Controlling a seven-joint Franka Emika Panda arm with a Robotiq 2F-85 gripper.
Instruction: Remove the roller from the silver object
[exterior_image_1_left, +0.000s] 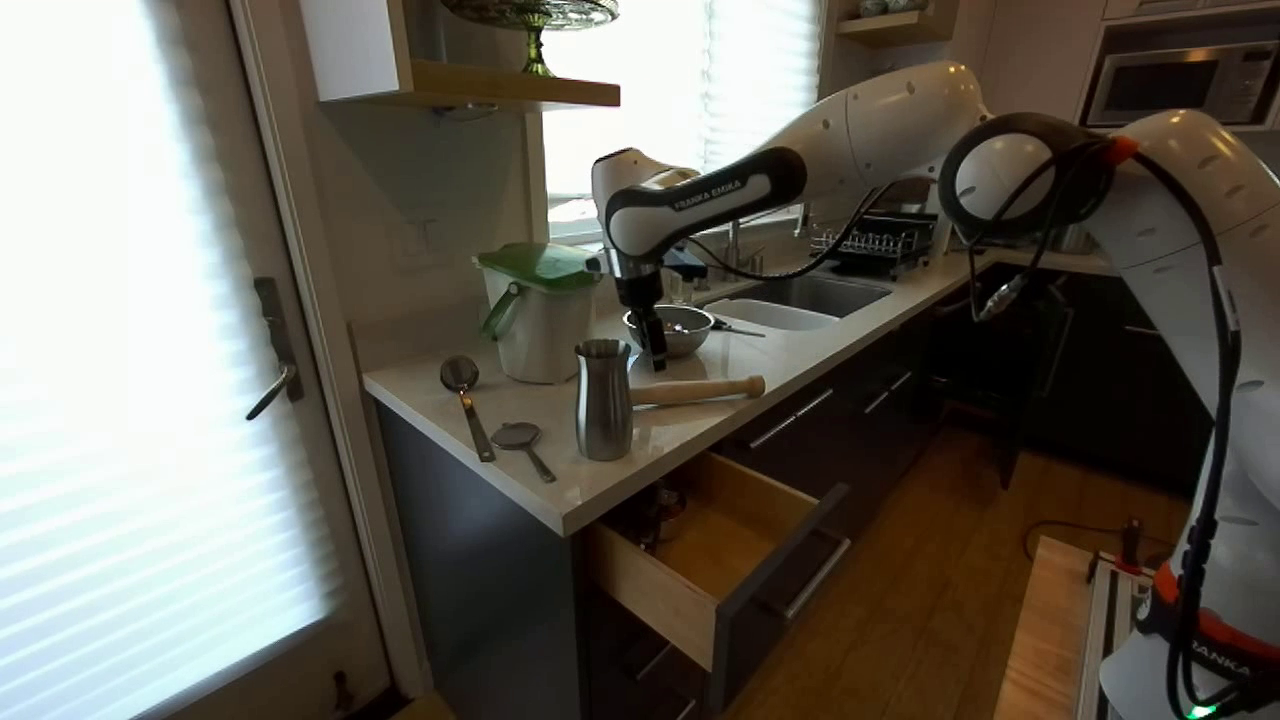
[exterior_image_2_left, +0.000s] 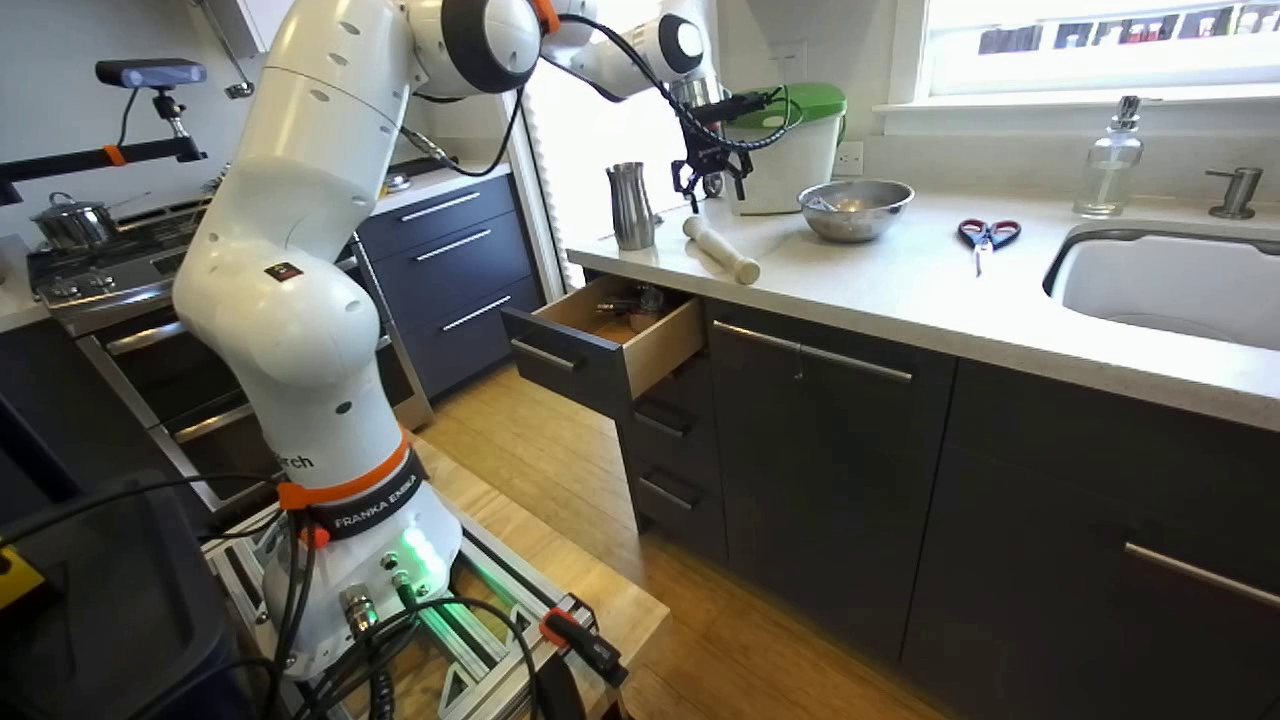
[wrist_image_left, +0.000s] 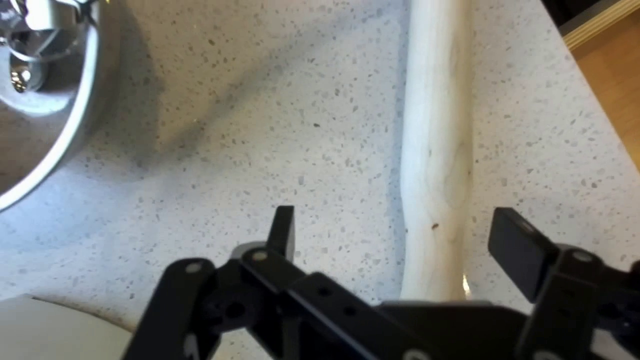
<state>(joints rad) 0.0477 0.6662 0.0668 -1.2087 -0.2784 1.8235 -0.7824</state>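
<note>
The roller (exterior_image_1_left: 705, 391) is a pale wooden pin lying flat on the counter, also seen in an exterior view (exterior_image_2_left: 722, 250) and in the wrist view (wrist_image_left: 437, 125). The silver object (exterior_image_1_left: 604, 405) is a tall metal cup standing upright beside the roller's end; it also shows in an exterior view (exterior_image_2_left: 632, 210), with a small gap between it and the roller. The cup is out of the wrist view. My gripper (exterior_image_1_left: 655, 358) points down above the roller. In the wrist view its open fingers (wrist_image_left: 400, 232) stand apart on either side of the roller, not touching it.
A silver bowl (exterior_image_2_left: 855, 222) and a green-lidded container (exterior_image_1_left: 540, 325) stand behind the roller. A ladle (exterior_image_1_left: 466, 400) and a small strainer (exterior_image_1_left: 517, 436) lie beyond the cup. Scissors (exterior_image_2_left: 988, 238) lie near the sink. An open drawer (exterior_image_1_left: 780, 590) juts out below the counter edge.
</note>
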